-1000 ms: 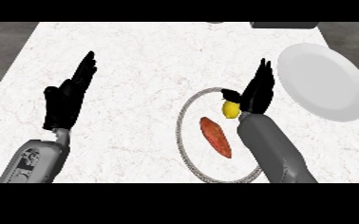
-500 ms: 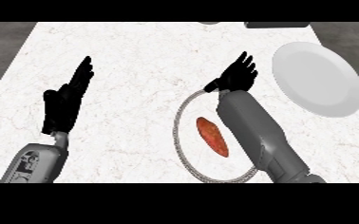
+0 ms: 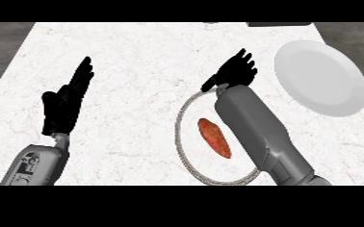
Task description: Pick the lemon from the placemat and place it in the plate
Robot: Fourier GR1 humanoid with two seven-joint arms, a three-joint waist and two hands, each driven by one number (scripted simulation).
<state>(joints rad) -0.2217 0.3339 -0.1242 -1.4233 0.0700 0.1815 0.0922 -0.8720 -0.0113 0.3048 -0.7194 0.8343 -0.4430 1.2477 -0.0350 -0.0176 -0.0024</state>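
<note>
Two black hands show over the white marbled counter [image 3: 142, 53]. The right hand [image 3: 232, 71] hangs over the 12 o'clock edge of the round, rope-rimmed placemat [image 3: 178, 133], its back turned up toward the view. Whether it is open or clasped round anything cannot be told from this angle.

No part of the lemon shows. Either the right hand or the grey right forearm [image 3: 256, 125], which crosses the mat from about 5 o'clock up to 12, may be hiding it, so its place cannot be given. One reddish-orange oblong thing [image 3: 214, 137] lies on the mat just left of the forearm, its long axis running from 11 to 5 o'clock.

The white plate [image 3: 320, 79] sits at roughly 3 o'clock from the right hand, apart from it, and at about 2 o'clock from the mat's middle. Bare counter lies between plate and mat.

The left hand [image 3: 68, 101] rests at 9 o'clock of the mat, well apart from it, open with fingers straight and pointing toward 1 o'clock.
</note>
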